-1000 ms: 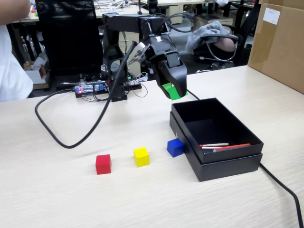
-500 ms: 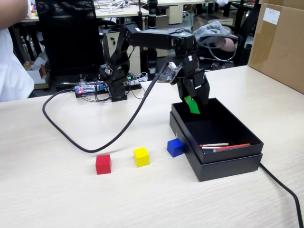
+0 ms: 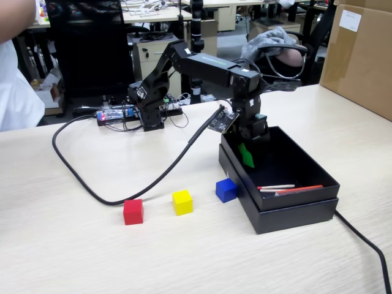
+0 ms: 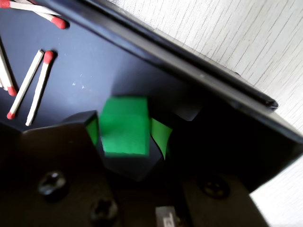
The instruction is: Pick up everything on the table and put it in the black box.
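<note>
My gripper (image 3: 247, 147) hangs over the far-left corner of the black box (image 3: 306, 184), inside its rim. The green cube (image 4: 124, 125) sits between the green-lined fingers (image 4: 161, 135). Narrow dark gaps show on both sides of it and it looks slightly blurred, so the jaws stand open around it. It also shows in the fixed view (image 3: 246, 155), just below the gripper and above the box floor. The blue cube (image 3: 226, 190), the yellow cube (image 3: 182, 201) and the red cube (image 3: 133, 211) lie in a row on the table (image 3: 73, 257), left of the box.
Thin red-and-white sticks (image 3: 288, 188) lie in the box, also seen in the wrist view (image 4: 35, 80). A thick black cable (image 3: 92, 187) loops across the table behind the cubes. A brown carton (image 3: 361, 52) stands at the far right. The arm's base (image 3: 150, 104) is at the back.
</note>
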Available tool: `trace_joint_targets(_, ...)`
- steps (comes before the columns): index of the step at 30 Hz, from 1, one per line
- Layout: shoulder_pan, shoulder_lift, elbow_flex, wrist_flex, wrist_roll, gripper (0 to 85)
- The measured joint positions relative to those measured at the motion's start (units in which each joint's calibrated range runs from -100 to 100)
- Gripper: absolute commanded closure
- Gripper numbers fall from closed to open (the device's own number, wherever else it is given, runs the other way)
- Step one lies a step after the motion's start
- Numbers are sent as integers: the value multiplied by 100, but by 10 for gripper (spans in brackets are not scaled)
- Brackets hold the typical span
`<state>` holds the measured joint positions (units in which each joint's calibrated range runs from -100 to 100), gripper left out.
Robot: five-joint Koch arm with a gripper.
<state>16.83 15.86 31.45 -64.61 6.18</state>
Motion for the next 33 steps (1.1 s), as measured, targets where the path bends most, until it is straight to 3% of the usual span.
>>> trace_joint_targets(2, 0, 0, 0, 0, 0, 462)
trace_joint_targets(4, 0, -13, 0, 0, 0, 426)
trace_joint_targets(14, -244, -2175, -539, -39, 24, 423)
trace_joint_targets(23, -957, -4583, -1095, -39, 20, 390)
trace_joint_targets(27, -1397, -5450, -2182, 132, -200, 390)
trace_joint_targets(33, -2032, -6576, -3916, 1324, -650, 390)
